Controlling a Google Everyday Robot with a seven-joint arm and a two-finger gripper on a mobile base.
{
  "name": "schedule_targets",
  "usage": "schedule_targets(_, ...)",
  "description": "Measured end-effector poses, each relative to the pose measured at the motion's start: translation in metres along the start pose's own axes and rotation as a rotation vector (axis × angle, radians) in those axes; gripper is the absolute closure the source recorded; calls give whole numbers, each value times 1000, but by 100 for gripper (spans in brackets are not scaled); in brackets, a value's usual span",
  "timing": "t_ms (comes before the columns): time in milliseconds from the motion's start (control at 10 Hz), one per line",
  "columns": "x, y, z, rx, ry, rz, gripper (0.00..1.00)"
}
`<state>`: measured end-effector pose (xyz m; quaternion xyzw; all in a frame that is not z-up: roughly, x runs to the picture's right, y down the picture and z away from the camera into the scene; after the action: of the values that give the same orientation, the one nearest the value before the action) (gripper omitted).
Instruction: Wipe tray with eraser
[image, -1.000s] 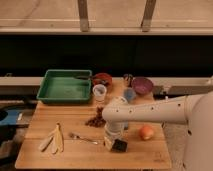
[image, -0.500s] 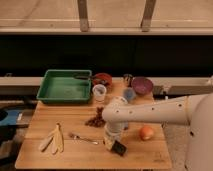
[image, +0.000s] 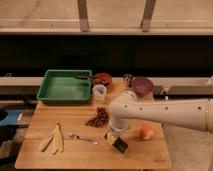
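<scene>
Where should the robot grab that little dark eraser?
Probably across its narrow width, coming straight down from above. The eraser is a low block, so only its side faces give a hold. The tool is shut on it, just above the table.

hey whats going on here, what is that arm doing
The robot's white arm reaches in from the right over the wooden table. Its gripper is down near the table's front edge, shut on the small dark rectangular eraser block, which is held just above the tabletop. The large green plastic tray it is meant to wipe sits at the back left, well apart from the gripper, so no wiping has begun yet.
</scene>
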<state>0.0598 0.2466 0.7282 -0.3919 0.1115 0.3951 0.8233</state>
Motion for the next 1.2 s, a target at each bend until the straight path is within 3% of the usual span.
schedule_targets(300,-9,-18,-49,41,-69,9,100)
schedule_targets(600,-30,-60,-103,106,-138,22,100)
schedule_targets(800,-54,-84,-136,118,-220,13,100)
schedule_targets(1000,-100,-88,-159,117,-288,-30,100)
schedule_targets(1200,-145,-87,-171,98,-320,-73,100)
